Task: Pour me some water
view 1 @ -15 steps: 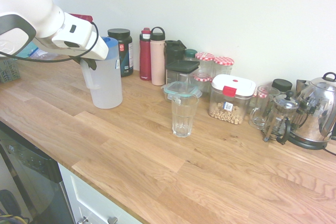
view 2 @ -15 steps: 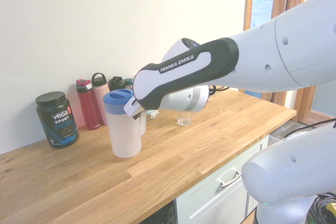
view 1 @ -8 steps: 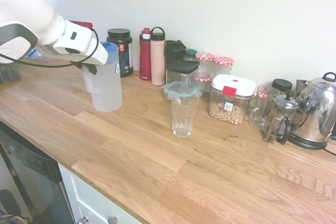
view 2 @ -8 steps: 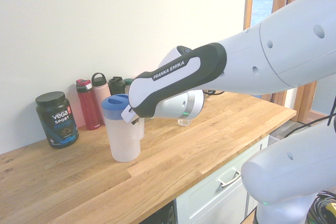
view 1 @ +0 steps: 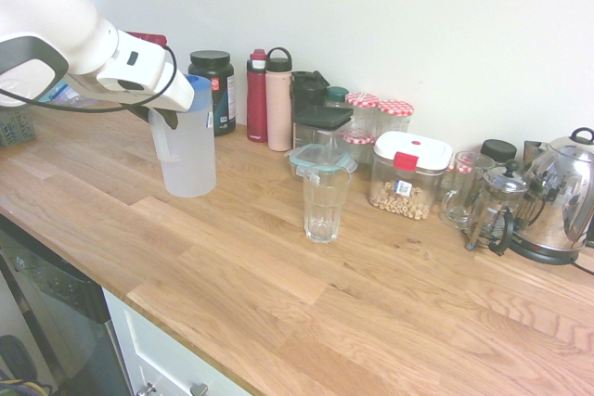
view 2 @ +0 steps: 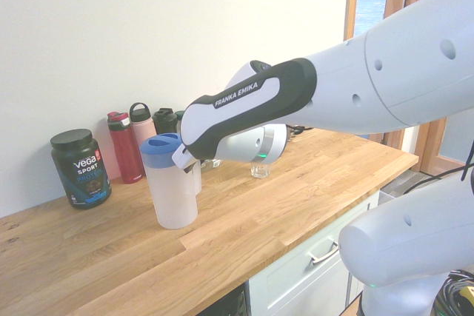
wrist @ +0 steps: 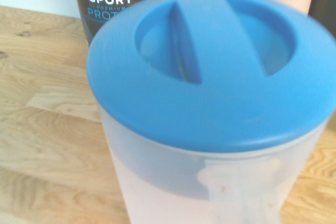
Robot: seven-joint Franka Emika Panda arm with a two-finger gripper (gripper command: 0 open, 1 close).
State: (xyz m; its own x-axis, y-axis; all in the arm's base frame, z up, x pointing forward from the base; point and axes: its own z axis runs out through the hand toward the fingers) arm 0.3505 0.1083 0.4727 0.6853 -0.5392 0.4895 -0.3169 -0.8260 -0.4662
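Desk [view 1: 278, 266]: wooden, carries my jug [view 1: 189, 150].
My jaws [view 1: 160, 116]: at the jug's handle; width, I cannot tell.
Jug: frosted white, blue lid, upright.

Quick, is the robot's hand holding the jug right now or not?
Gripper: right at the handle of the jug, which stands on the counter; the arm hides its fingers, so open, closed or holding cannot be told.

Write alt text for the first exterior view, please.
A white robot arm reaches from the left to a frosted plastic jug with a blue lid on a wooden counter. A glass stands to its right; bottles, jars and a kettle line the wall.
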